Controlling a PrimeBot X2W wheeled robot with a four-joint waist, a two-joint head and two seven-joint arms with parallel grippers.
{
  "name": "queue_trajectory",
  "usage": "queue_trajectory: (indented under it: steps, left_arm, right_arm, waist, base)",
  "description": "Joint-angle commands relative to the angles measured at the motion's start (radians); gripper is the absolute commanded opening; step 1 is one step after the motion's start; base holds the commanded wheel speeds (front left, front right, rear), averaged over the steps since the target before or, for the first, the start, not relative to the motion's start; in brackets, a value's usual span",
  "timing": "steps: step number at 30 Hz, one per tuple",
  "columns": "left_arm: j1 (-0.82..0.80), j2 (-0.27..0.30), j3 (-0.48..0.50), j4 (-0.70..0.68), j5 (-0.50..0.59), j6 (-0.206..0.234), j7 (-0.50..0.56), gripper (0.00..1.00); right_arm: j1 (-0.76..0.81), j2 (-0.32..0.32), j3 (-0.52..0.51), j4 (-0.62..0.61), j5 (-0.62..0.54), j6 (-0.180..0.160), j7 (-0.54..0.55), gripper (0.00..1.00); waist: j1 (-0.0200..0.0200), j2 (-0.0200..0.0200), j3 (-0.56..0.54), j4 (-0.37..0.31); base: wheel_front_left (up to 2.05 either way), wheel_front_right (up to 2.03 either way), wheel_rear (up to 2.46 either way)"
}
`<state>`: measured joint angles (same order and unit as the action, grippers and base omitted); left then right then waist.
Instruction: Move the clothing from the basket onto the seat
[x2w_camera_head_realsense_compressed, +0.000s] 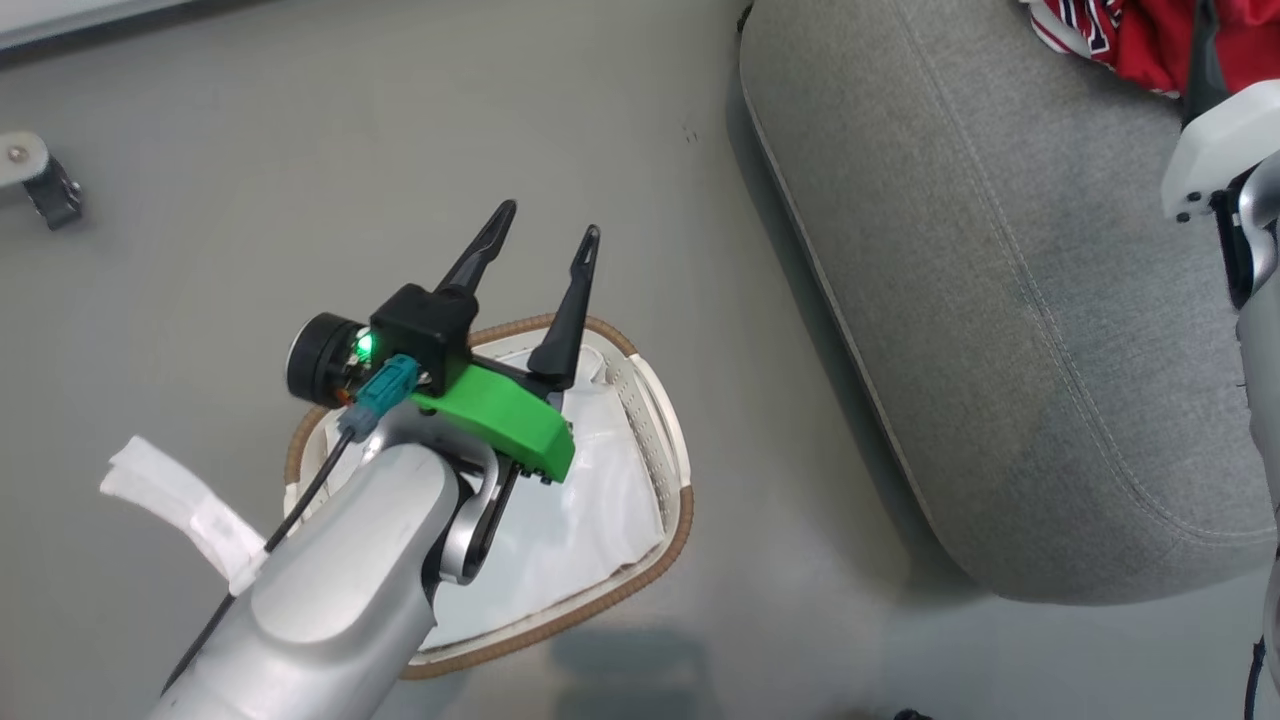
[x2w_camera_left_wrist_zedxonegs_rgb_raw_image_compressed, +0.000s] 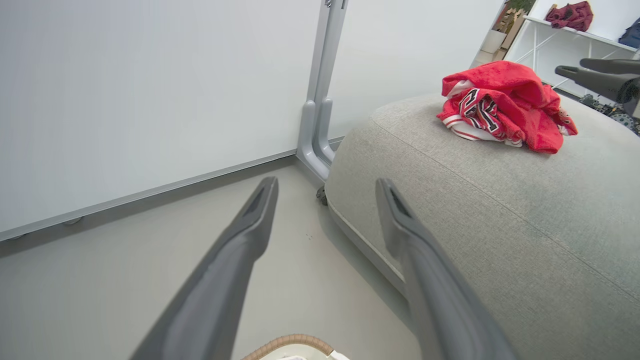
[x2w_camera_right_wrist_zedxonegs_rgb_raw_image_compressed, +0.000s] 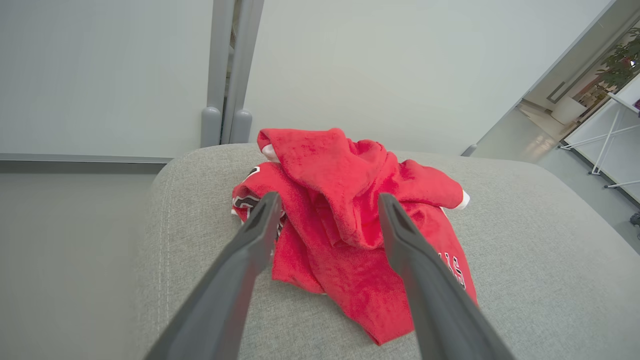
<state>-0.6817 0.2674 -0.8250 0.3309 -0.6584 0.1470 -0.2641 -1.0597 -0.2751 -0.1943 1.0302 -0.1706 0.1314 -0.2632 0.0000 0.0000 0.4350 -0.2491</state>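
left gripper (x2w_camera_head_realsense_compressed: 551, 220) jaws wide, empty, over the basket (x2w_camera_head_realsense_compressed: 684, 510) with white liner (x2w_camera_head_realsense_compressed: 590, 500). right gripper (x2w_camera_right_wrist_zedxonegs_rgb_raw_image_compressed: 328, 200) jaws wide, empty, just above the clothing (x2w_camera_right_wrist_zedxonegs_rgb_raw_image_compressed: 340, 165), heaped on the seat (x2w_camera_right_wrist_zedxonegs_rgb_raw_image_compressed: 540, 240), far right. looks done: no red seen in basket. jersey lettering crumpled, unreadable.
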Motion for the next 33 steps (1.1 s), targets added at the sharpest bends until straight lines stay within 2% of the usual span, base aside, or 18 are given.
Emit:
queue_trajectory:
  steps: [1, 7, 12, 18, 24, 29, 33]
  left_arm:
    - [0.046, -0.001, 0.029, -0.005, 0.015, 0.004, 0.0, 1.0]
    - [0.186, -0.019, 0.191, -0.035, 0.041, -0.007, 0.0, 1.0]
    - [0.295, -0.016, 0.315, -0.046, 0.087, -0.003, 0.0, 1.0]
    - [0.437, -0.028, 0.455, -0.071, 0.119, -0.023, 0.0, 1.0]
    - [0.566, -0.054, 0.553, -0.099, 0.149, -0.048, 0.0, 1.0]
    - [0.653, -0.085, 0.621, -0.128, 0.172, -0.065, 0.0, 1.0]
    - [0.701, -0.11, 0.653, -0.143, 0.195, -0.079, 0.0, 1.0]
  right_arm:
    - [0.024, -0.002, 0.014, -0.005, 0.018, -0.001, -0.002, 1.0]
    - [0.09, 0.036, 0.07, -0.051, 0.121, -0.001, -0.002, 1.0]
    - [0.201, 0.077, 0.123, -0.152, 0.177, -0.001, -0.002, 1.0]
    - [0.365, 0.137, 0.14, -0.281, 0.241, -0.001, -0.002, 1.0]
    - [0.539, 0.199, 0.146, -0.415, 0.227, -0.001, -0.002, 1.0]
    - [0.669, 0.221, 0.177, -0.522, 0.231, -0.001, -0.002, 1.0]
    - [0.753, 0.222, 0.232, -0.585, 0.305, -0.001, -0.002, 1.0]
  waist:
    - [0.0, 0.0, -0.102, 0.049]
    - [0.0, 0.0, -0.183, 0.112]
    - [0.0, 0.0, -0.232, 0.159]
    - [0.0, 0.0, -0.286, 0.203]
    - [0.0, 0.0, -0.331, 0.231]
    - [0.0, 0.0, -0.359, 0.244]
    - [0.0, 0.0, -0.376, 0.249]
  base:
    - [0.0, 0.0, 0.0]
    - [0.0, 0.0, 0.0]
    - [0.0, 0.0, 0.0]
    - [0.0, 0.0, 0.0]
    - [0.0, 0.0, 0.0]
    - [0.0, 0.0, 0.0]
    - [0.0, 0.0, 0.0]
